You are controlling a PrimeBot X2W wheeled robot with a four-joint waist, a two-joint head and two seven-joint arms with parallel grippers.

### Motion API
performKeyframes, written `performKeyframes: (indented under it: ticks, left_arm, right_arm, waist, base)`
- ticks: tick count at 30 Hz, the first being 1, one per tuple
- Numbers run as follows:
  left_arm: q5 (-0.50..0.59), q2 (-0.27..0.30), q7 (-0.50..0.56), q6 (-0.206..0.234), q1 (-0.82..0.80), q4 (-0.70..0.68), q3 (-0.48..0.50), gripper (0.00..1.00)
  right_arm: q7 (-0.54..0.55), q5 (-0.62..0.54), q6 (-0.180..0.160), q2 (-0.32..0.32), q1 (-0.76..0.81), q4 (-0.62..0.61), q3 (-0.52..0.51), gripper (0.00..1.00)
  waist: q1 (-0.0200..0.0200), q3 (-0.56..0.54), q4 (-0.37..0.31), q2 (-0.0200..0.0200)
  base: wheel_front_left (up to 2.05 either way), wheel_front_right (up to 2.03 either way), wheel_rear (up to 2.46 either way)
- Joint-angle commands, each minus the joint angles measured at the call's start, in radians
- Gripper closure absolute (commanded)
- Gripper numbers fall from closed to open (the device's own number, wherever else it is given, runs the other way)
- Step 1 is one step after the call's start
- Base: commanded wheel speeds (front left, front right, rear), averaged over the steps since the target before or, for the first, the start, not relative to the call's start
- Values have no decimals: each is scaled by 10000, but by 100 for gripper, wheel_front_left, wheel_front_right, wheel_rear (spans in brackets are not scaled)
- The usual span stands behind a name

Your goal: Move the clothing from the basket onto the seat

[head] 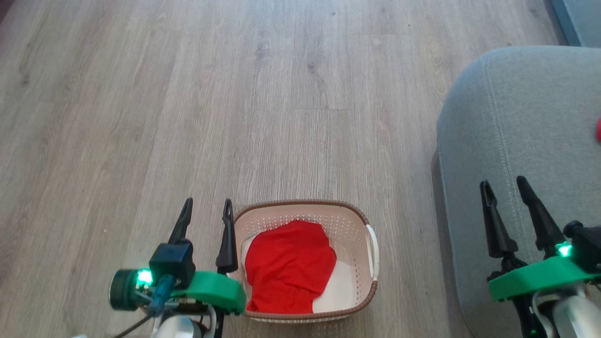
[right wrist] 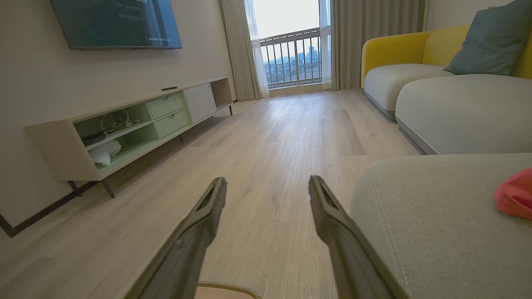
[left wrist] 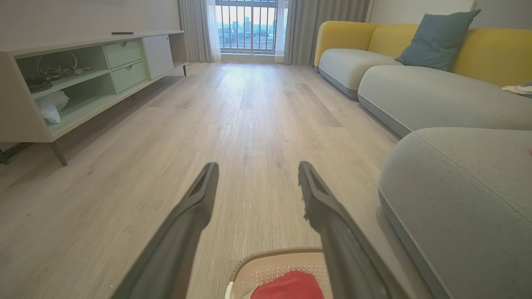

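The cream basket (head: 300,203) stands on the wood floor in the lower middle of the head view, with one red piece of clothing (head: 288,267) crumpled inside. My left gripper (head: 208,204) hovers open and empty just left of the basket's far left corner; its wrist view shows the basket rim (left wrist: 274,253) and the red clothing (left wrist: 291,286) below its fingers. My right gripper (head: 502,183) is open and empty over the grey seat (head: 516,117). A second red garment (right wrist: 515,195) lies on the seat (right wrist: 436,216) at the right.
A low TV cabinet (left wrist: 83,79) runs along the left wall under a wall-mounted TV (right wrist: 116,23). Further grey sofa cushions (left wrist: 432,99) with yellow backs and a teal pillow (left wrist: 436,39) line the right. Open wood floor (head: 235,94) stretches ahead toward a balcony window (left wrist: 249,25).
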Motion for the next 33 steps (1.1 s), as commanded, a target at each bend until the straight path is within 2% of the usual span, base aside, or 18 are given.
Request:
performKeyframes:
  ticks: [1, 33]
  left_arm:
    - [88, -12, -49, 68, -196, -392, 416, 0]
    - [-89, -12, -49, -224, -17, -263, 353, 0]
  right_arm:
    - [-64, -110, -2, -29, -174, -246, 168, 0]
    - [-65, -259, -2, -121, -209, 52, 382, 0]
  waist:
    - [1, -25, -22, -1]
    - [1, -139, -25, -1]
  base:
    - [0, 0, 0]
    - [0, 0, 0]
